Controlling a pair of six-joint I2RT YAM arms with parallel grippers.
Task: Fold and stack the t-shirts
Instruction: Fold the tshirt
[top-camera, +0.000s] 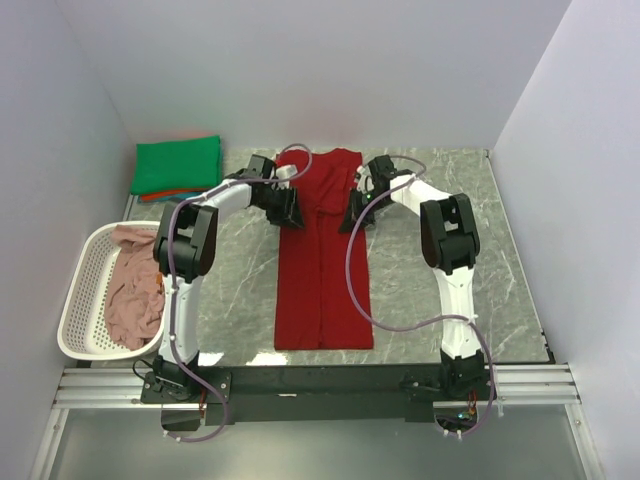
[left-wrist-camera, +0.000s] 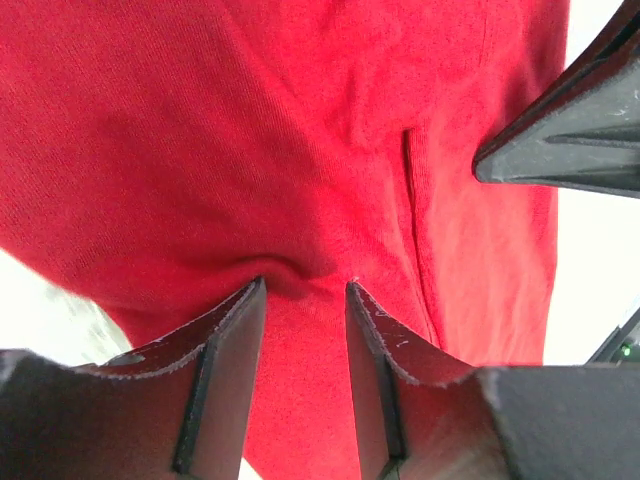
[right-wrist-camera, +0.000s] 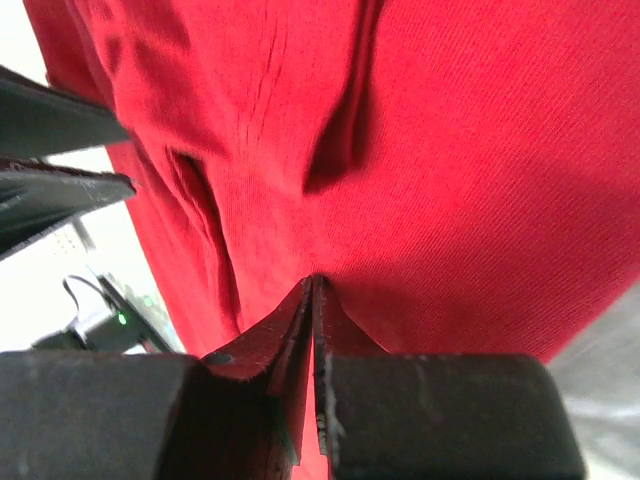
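Red t-shirt (right-wrist-camera: 480, 150) in right hand (right-wrist-camera: 314, 287)

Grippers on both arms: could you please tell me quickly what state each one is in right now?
Left gripper: open, fingers astride a pucker of the dark red t-shirt.
Right gripper: shut on the dark red t-shirt.

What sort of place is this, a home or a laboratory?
Probably a robot test cell: plain white panel walls enclose a grey marble-pattern tabletop, and two white-and-black robot arms are bolted to a metal rail frame.
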